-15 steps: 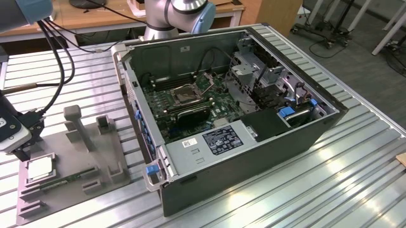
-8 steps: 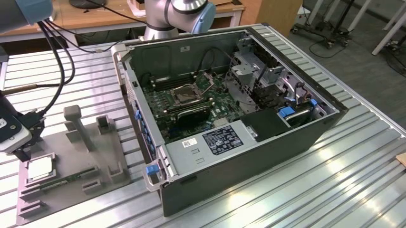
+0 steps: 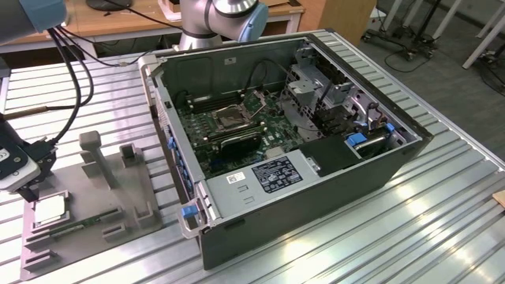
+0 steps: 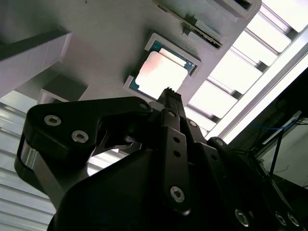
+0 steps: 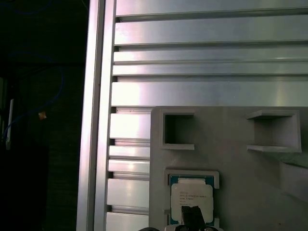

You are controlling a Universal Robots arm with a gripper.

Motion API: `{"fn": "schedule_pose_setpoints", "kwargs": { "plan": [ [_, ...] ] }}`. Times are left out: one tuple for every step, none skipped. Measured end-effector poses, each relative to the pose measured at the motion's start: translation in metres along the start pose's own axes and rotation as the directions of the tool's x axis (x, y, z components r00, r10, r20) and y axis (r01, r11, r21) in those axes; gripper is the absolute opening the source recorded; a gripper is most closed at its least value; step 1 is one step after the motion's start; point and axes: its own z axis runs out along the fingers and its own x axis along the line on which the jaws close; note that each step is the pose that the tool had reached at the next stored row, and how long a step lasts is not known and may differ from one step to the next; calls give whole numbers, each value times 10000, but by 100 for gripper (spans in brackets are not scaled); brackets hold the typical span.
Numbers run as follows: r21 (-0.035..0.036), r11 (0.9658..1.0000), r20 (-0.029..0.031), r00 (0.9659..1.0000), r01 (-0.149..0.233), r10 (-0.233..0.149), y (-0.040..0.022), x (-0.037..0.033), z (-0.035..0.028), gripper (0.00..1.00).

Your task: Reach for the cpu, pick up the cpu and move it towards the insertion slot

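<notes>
At the near edge of the desk (image 3: 394, 236), on the exterior view's left, the end effector (image 3: 30, 192) hangs low over the grey tray (image 3: 87, 198). I cannot tell whether it is set wide or narrow, but it holds nothing. The cpu (image 3: 49, 208) lies flat in its shallow pocket in the tray, not yet lifted. In both wrist views the end effector's dark tip (image 4: 169, 92) sits just over one edge of the chip rather than its middle, and contact cannot be judged.

That offset looks like the main risk. A descent from here could catch the pocket's raised rim, or tip the thin chip up on one side instead of gripping it squarely. The green memory stick (image 3: 83, 223) lies just beside the pocket and could be nudged.

Farther off, the insertion slot (image 3: 231, 117) sits deep inside the open computer case (image 3: 332, 189), well apart from the cpu.
</notes>
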Motion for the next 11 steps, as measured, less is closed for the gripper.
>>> {"fn": "schedule_pose_setpoints", "kwargs": {
  "plan": [
    [0, 10000, 0, 10000, 0, 0, 0, 0, 1, 11],
    [-2, 10000, 3, 10000, 0, 0, 0, 0, 6, 11],
    [-2, 10000, 4, 10000, 0, 0, 0, 0, 11, 11],
    [-1, 10000, 2, 10000, 0, 0, 0, 0, 16, 11],
    [0, 10000, 0, 10000, 0, 0, -1, 0, 21, 11],
    [-1, 10000, 2, 10000, 0, 0, -1, 0, 28, 11],
    [0, 10000, 1, 10000, 0, 0, -1, 0, 35, 11],
    [0, 10000, 1, 10000, 0, 0, -1, 0, 44, 11],
    [0, 10000, 0, 10000, 0, 0, -1, 0, 53, 11],
    [0, 10000, 1, 10000, 0, 0, -2, 0, 63, 11],
    [0, 10000, 0, 10000, -1, 1, -4, 1, 70, 11]
  ]
}}
